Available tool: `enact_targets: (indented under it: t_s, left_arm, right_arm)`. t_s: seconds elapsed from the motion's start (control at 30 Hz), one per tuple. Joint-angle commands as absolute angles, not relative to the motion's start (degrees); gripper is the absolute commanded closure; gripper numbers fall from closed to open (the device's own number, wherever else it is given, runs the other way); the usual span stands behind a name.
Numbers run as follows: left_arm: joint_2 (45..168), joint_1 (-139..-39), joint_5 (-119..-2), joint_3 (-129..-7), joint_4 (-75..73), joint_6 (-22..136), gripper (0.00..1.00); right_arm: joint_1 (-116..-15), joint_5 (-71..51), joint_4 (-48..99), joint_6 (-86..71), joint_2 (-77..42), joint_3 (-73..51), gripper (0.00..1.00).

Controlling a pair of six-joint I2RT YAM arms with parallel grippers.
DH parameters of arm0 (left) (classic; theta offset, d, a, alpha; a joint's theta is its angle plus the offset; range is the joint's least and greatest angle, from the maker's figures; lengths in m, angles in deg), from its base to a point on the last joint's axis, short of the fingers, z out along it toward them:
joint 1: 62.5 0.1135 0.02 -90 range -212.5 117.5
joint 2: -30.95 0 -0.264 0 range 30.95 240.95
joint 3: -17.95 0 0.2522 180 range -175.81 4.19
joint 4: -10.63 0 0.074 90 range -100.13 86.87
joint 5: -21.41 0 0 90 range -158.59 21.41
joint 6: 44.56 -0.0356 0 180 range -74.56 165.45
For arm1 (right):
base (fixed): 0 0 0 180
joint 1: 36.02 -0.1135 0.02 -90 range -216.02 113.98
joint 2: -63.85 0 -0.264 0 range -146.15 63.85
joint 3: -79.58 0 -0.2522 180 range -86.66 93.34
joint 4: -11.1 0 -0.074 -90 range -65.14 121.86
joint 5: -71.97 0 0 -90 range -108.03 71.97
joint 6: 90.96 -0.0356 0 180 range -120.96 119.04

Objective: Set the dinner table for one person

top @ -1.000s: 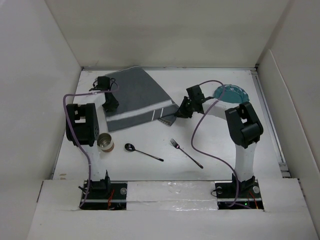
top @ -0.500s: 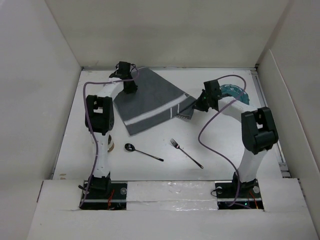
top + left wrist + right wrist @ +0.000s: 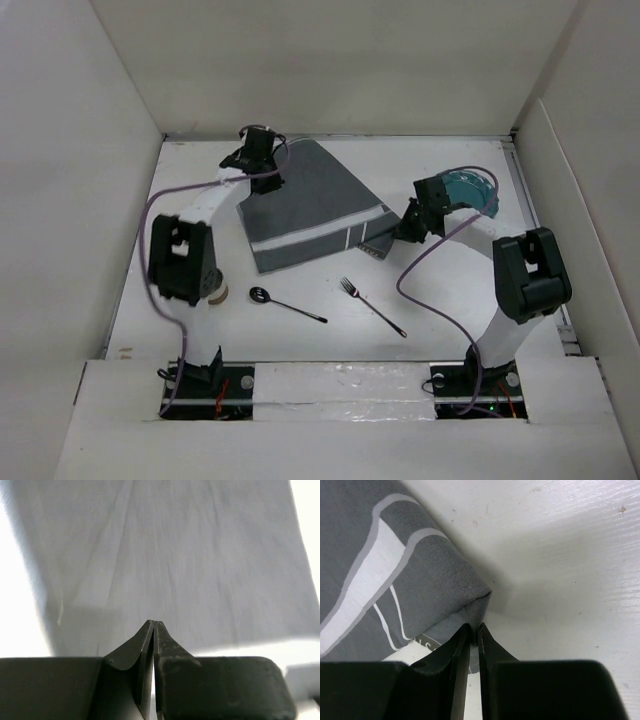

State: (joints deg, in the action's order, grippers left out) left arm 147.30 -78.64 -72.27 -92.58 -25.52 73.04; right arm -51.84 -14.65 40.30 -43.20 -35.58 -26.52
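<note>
Across the whole floor of the white-walled enclosure lies the large flat white dinner table (image 3: 450, 290). It is rectangular, clearly wider than it is deep, its edges parallel to the walls. On its far middle a dark grey rectangular cloth placemat with pale stripes (image 3: 310, 205) sits askew. The left gripper (image 3: 264, 178) moves empty above the placemat's left part; the right gripper (image 3: 472, 628) clamps its near right corner.

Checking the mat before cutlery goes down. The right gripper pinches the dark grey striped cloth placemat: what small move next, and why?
Probably ease the right gripper outward, away from the left gripper. The dark grey striped cloth placemat is folded under at the right gripper's corner and sits skewed on the white dinner table, so releasing now would likely leave it creased.
</note>
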Motion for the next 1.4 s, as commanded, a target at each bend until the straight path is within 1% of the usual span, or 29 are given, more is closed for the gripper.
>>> enact_targets:
  t_s: [0.0, 0.03, 0.07, 0.1, 0.13, 0.17, 0.2, 0.23, 0.27, 0.33, 0.37, 0.43, 0.47, 0.53, 0.6, 0.63, 0.67, 0.73, 0.77, 0.8, 0.83, 0.87, 0.93, 0.97, 1.03, 1.1, 1.23, 1.37]
  left_arm:
    - [125.91, -82.7, -78.51, -77.2, -20.8, 76.37, 1.0]
    - [119.61, -84.1, -79.39, -73.45, -20.79, 77.95, 1.0]
    - [116.67, -84.12, -79.4, -70.2, -21.23, 79.79, 1.0]
    - [114.03, -84.64, -79.14, -63.55, -22.02, 84.33, 1.0]
    - [109.39, -84.65, -78.96, -60.53, -22.72, 86.82, 1.0]
    - [107.17, -84.65, -78.0, -57.97, -23.68, 88.93, 0.95]
    - [105.06, -84.65, -77.39, -53.07, -24.13, 92.69, 0.92]
    - [100.78, -84.65, -77.29, -51.11, -24.74, 94.38, 0.89]
    - [98.82, -84.65, -77.29, -49.53, -25.1, 95.79, 0.84]
    - [94.08, -84.65, -77.46, -45.39, -24.84, 99.65, 0.76]
    - [93.18, -84.65, -78.34, -44.6, -24.66, 100.72, 0.71]
    - [92.04, -84.65, -79.22, -42.57, -24.84, 104.13, 0.66]
    - [92.12, -84.65, -79.75, -42.04, -24.05, 105.11, 0.64]
    - [93.25, -84.65, -79.49, -40.81, -23.26, 107.4, 0.6]
    - [94.4, -84.65, -78.96, -39.5, -22.82, 111.26, 0.55]
    - [95.45, -84.65, -78.79, -38.97, -22.81, 112.49, 0.54]
    - [95.81, -84.65, -78.35, -38.44, -22.64, 114.77, 0.5]
    - [96.51, -84.65, -77.64, -37.12, -22.64, 116.45, 0.47]
    - [96.78, -85.86, -78.25, -36.94, -22.55, 117.16, 0.43]
    - [97.21, -87.36, -79.91, -37.64, -22.81, 118.03, 0.43]
    - [98.87, -91.46, -83.41, -39.47, -24.21, 119.17, 0.39]
    - [100.19, -93.15, -84.4, -39.49, -25.26, 119.18, 0.37]
    - [105.37, -93.87, -84.85, -42.56, -27.38, 121.11, 0.38]
    - [106.7, -93.87, -84.68, -42.83, -28.43, 122.08, 0.42]
    - [108.28, -93.87, -85.2, -43.09, -28.88, 124.62, 0.45]
    - [108.21, -93.87, -85.55, -42.57, -29.14, 126.91, 0.51]
    - [106.62, -93.87, -86.61, -40.64, -29.23, 129.9, 0.53]
    - [108.64, -93.87, -86.7, -39.58, -29.14, 133.07, 0.54]
  right_arm:
    - [-52.11, -13.11, 39.54, -41.92, -31.33, -25.49, 0.82]
    - [-52.11, -12.93, 39.54, -41.92, -30.81, -26.01, 0.81]
    - [-52.11, -12.67, 39.45, -41.75, -30.37, -26.45, 0.79]
    - [-52.11, -11.36, 39.19, -41.83, -29.58, -26.89, 0.78]
    - [-52.11, -10.48, 38.93, -41.66, -29.05, -27.59, 0.78]
    - [-52.11, -9.6, 38.75, -41.66, -28.7, -28.82, 0.78]
    - [-52.11, -8.89, 38.75, -41.66, -27.65, -29.27, 0.78]
    - [-52.63, -8.8, 38.84, -41.66, -27.12, -29.97, 0.77]
    - [-52.63, -8.71, 38.49, -41.66, -26.42, -30.5, 0.74]
    - [-52.63, -8.71, 38.22, -41.48, -24.92, -31.73, 0.7]
    - [-52.63, -8.62, 38.31, -41.31, -24.57, -31.73, 0.68]
    - [-52.63, -7.92, 38.57, -40.17, -24.39, -31.47, 0.65]
    - [-52.63, -7.31, 39.18, -39.73, -24.47, -31.21, 0.62]
    - [-53.16, -6.34, 39.89, -38.94, -24.74, -30.68, 0.61]
    - [-53.16, -6.6, 40.07, -38.85, -24.13, -31.2, 0.58]
    - [-53.16, -6.6, 39.81, -38.76, -23.86, -31.81, 0.57]
    - [-53.16, -6.6, 39.8, -38.67, -23.6, -31.91, 0.55]
    - [-53.16, -6.6, 40.15, -38.06, -23.6, -31.99, 0.54]
    - [-53.16, -6.6, 40.59, -38.05, -23.51, -32.08, 0.54]
    - [-53.16, -6.69, 40.51, -37.97, -23.25, -32.17, 0.54]
    - [-52.64, -6.52, 40.16, -38.14, -22.64, -32.69, 0.54]
    - [-52.63, -6.51, 39.89, -38.23, -22.63, -32.87, 0.54]
    - [-52.63, -5.64, 39.54, -38.23, -22.1, -32.96, 0.54]
    - [-52.63, -5.2, 39.54, -38.23, -22.02, -32.61, 0.54]
    - [-52.11, -4.84, 39.98, -37.88, -21.93, -32.35, 0.54]
    - [-52.11, -4.93, 40.16, -37.7, -21.32, -32.69, 0.54]
    - [-52.11, -4.32, 39.63, -37.7, -20.08, -33.49, 0.54]
    - [-52.11, -3.35, 39.1, -37.79, -20.26, -33.4, 0.55]
